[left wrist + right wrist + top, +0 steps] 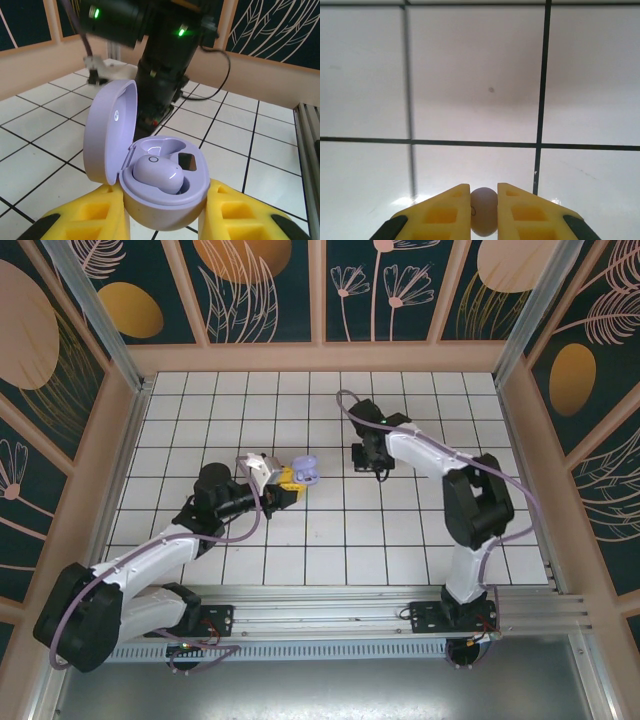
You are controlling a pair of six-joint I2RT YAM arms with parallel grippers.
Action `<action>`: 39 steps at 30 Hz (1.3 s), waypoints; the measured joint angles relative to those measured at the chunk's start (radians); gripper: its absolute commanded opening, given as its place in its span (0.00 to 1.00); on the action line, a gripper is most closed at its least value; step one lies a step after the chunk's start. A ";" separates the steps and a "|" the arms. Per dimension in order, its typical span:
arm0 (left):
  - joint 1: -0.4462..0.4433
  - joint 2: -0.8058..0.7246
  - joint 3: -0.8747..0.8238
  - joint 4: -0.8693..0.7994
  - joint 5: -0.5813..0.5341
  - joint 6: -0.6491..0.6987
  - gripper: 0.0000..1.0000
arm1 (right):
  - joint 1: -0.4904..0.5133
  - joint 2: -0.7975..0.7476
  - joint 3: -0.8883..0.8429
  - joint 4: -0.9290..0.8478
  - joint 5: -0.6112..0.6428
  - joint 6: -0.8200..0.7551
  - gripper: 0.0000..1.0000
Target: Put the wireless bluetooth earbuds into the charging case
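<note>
Right wrist: right hand [484, 191] pinched on an earbud [484, 214]; left wrist: left hand [163, 216] clamped round the open charging case [108, 136]

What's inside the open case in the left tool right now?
One earbud sits in the charging case; the slot beside it looks empty. The well beneath that earbud is covered.

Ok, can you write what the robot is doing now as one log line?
left tool: shut on charging case | lid open, one earbud inside | right tool: shut on other earbud
</note>
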 measured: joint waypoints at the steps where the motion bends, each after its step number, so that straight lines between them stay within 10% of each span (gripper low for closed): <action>1: 0.000 -0.003 0.000 0.001 0.000 -0.002 0.12 | 0.000 -0.042 -0.005 0.002 -0.011 -0.003 0.15; 18: 0.000 -0.002 -0.066 0.099 0.005 -0.142 0.10 | 0.048 -0.478 -0.175 0.064 -0.266 -0.006 0.13; 39: -0.026 -0.002 -0.019 0.076 0.069 -0.104 0.11 | 0.319 -0.512 -0.079 0.137 -0.381 -0.135 0.11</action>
